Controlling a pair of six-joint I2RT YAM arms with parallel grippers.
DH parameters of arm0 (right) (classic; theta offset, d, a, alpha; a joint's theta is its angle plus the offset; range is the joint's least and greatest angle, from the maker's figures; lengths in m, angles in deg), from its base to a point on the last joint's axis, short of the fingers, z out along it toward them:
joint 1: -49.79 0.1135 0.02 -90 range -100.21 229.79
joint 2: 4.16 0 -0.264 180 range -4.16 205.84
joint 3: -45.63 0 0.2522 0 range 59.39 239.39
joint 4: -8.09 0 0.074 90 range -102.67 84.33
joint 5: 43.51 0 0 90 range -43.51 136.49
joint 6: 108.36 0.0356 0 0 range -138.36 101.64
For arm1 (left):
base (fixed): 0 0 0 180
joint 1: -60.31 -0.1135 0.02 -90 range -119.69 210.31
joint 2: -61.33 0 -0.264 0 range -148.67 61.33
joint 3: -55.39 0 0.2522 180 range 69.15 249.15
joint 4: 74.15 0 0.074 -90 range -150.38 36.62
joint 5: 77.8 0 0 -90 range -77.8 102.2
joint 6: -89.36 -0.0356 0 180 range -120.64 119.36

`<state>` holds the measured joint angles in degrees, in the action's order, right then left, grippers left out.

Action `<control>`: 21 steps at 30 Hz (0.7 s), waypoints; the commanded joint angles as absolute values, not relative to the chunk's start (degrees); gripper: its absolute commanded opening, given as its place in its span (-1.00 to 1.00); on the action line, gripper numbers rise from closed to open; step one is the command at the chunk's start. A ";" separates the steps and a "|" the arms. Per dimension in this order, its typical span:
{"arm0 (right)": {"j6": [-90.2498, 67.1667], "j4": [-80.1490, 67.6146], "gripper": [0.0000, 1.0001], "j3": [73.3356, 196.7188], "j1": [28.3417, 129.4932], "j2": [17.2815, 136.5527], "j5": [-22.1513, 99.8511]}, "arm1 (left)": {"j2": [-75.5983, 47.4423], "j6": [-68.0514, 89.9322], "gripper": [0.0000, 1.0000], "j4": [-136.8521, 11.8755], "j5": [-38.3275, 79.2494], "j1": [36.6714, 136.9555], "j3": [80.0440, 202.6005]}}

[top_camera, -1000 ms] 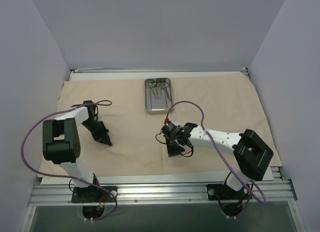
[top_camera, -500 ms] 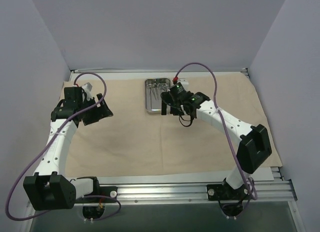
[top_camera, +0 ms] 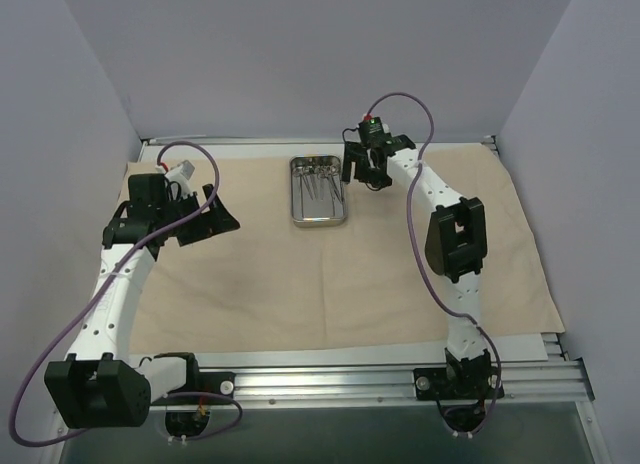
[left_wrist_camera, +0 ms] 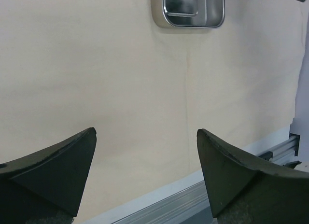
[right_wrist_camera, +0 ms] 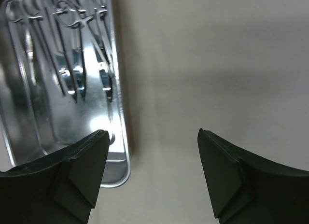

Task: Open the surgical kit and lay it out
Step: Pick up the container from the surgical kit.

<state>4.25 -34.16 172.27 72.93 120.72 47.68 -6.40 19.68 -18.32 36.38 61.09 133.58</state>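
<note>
— Looking for the tray: where is it?
— On the beige cloth, far middle, with ring-handled forceps lying inside.
— And the tools?
— The right tool hangs just beside the tray, spread, holding nothing. The left tool is spread too, well apart from it.

We hold our two black fingers wide apart above the beige cloth wrap, touching nothing. The steel tray lies on the cloth at the top edge, a faint crease running down from it
</note>
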 commanded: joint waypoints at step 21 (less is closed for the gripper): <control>-0.69 -29.93 0.24 172.76 71.32 123.27 39.82 | -9.07 14.22 0.88 -15.92 34.36 61.72 137.09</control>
